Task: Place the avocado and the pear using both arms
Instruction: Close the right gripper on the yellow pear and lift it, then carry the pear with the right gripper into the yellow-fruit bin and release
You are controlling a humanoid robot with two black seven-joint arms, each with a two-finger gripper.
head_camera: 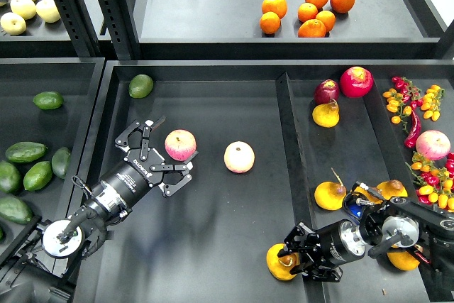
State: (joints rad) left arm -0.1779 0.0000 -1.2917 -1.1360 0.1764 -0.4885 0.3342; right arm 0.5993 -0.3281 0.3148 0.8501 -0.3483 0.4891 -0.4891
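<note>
Right now the right gripper (289,260), lower right of frame, has its jaws pinching the pear (279,263) over the tray floor (234,246). Left gripper (163,155), jaws spread, sits beside a pink apple (181,145), holding nothing. Candidate avocado (26,152) lies far left, long axis roughly horizontal, left arm nearer. White lettering on left wrist, unreadable.

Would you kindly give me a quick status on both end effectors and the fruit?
Left end effector open beside pink apple. Right end effector shut on pear. Avocado untouched in left bin. Second apple lies mid-tray.
</note>
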